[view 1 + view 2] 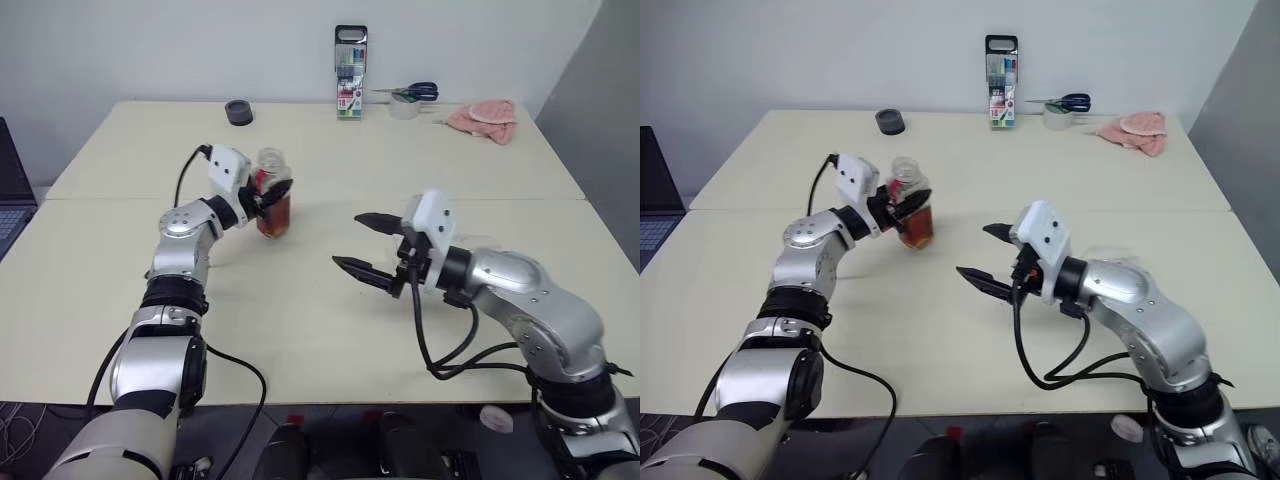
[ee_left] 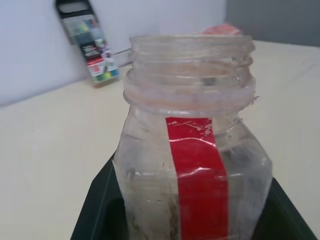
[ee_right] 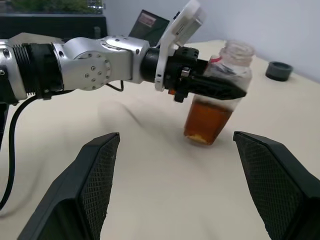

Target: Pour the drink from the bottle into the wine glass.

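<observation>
The left gripper [image 1: 272, 193] is squeezed tight around the bottle [image 1: 273, 203], high up near its wide open neck, and the bottle stands straight up with its bottom on or just above the table [image 1: 300, 330] – I cannot tell which. The drink [image 3: 206, 121] is brown like tea and fills about the lower half of the bottle, so some of it may have been poured out already. The right gripper [image 1: 363, 245] is spread wide with nothing in it, and it points toward the bottle from well apart. A clear wine glass is on the table just behind the right gripper, but I cannot tell whether the pouring has begun – if not, the glass has to be brought near, then the bottle must be tipped over it. Far at the back of the table sits a small dark cap [image 1: 238, 111], which may be the bottle's lid. Near it stands a pack of coloured markers [image 1: 350, 72], then scissors [image 1: 412, 92] lying on a roll of tape [image 1: 404, 107], and a pink cloth [image 1: 485, 119]. Nothing lies between the two grippers, so nothing is in the way
</observation>
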Controlling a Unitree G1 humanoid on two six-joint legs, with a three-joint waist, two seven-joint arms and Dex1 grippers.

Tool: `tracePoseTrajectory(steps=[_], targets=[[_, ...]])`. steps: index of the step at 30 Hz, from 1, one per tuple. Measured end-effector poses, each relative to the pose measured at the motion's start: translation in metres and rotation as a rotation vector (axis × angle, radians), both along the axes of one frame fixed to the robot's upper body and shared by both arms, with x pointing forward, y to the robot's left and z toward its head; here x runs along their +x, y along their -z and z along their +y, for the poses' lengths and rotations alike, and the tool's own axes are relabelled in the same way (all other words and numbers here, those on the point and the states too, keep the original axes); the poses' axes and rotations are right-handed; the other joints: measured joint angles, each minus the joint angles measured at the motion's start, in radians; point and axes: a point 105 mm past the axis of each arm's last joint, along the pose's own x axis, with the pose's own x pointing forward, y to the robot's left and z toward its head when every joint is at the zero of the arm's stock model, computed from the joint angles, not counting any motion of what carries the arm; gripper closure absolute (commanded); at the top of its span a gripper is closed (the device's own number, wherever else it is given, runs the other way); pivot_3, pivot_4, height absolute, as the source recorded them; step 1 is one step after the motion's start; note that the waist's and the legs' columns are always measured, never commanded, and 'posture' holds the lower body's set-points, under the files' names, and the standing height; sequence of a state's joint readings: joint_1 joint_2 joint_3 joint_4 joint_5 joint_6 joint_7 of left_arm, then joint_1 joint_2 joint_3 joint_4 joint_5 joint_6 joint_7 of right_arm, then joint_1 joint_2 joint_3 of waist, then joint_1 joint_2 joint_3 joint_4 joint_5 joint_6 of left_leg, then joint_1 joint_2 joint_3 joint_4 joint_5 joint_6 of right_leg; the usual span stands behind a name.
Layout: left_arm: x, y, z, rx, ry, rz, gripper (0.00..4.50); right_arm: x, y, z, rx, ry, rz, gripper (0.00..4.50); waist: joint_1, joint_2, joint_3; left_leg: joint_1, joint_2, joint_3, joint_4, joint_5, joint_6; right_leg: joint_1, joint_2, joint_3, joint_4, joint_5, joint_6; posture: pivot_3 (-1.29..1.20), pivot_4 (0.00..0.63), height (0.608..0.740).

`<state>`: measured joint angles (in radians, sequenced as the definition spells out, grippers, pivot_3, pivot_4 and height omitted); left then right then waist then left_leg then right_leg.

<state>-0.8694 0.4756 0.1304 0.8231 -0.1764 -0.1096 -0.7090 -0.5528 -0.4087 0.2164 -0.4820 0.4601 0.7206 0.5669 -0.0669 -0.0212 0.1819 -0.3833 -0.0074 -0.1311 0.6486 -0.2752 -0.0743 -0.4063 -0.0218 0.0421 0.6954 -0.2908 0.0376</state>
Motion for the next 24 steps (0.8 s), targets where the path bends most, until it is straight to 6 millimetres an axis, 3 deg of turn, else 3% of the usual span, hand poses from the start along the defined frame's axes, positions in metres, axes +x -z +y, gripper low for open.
tracePoseTrajectory(steps=[4, 8, 12, 17, 24], targets=[[-0.003, 0.002, 0.054, -0.021, -0.256, -0.026, 2.83, 0.017, 0.006, 0.018, -0.001, 0.013, 0.019, 0.62, -0.008, 0.0, 0.0, 0.0, 0.0, -0.002, -0.001, 0.001, -0.002, -0.001, 0.0, -0.001, 0.001, 0.0, 0.0, 0.0, 0.15, 0.74], [-0.01, 0.002, 0.089, -0.064, -0.431, -0.045, 2.83, 0.021, 0.012, 0.033, -0.014, -0.009, 0.027, 0.62, -0.004, -0.001, 0.0, -0.001, -0.001, -0.002, -0.001, 0.002, -0.004, -0.001, -0.003, -0.001, 0.001, 0.0, 0.0, 0.0, 0.15, 0.74], [-0.016, 0.008, 0.102, -0.085, -0.491, -0.042, 2.83, 0.021, 0.014, 0.044, -0.023, -0.038, 0.022, 0.62, 0.006, -0.002, -0.001, -0.002, -0.002, -0.002, 0.0, 0.002, -0.004, -0.001, -0.003, -0.002, 0.001, 0.0, 0.0, 0.0, 0.15, 0.74], [-0.018, 0.008, 0.095, -0.123, -0.469, -0.058, 2.83, 0.023, 0.009, 0.052, -0.025, -0.061, 0.0, 0.62, 0.009, -0.002, -0.001, -0.001, -0.002, -0.002, 0.0, 0.002, -0.004, -0.001, -0.002, -0.002, 0.001, 0.0, 0.0, 0.0, 0.15, 0.74], [-0.025, 0.014, 0.1, -0.161, -0.477, -0.062, 0.59, 0.023, 0.012, 0.054, -0.042, -0.069, -0.011, 0.62, 0.009, -0.002, -0.001, -0.001, -0.001, -0.001, -0.001, 0.002, -0.004, -0.001, -0.002, -0.002, 0.001, 0.001, -0.001, 0.0, 0.15, 0.74]])
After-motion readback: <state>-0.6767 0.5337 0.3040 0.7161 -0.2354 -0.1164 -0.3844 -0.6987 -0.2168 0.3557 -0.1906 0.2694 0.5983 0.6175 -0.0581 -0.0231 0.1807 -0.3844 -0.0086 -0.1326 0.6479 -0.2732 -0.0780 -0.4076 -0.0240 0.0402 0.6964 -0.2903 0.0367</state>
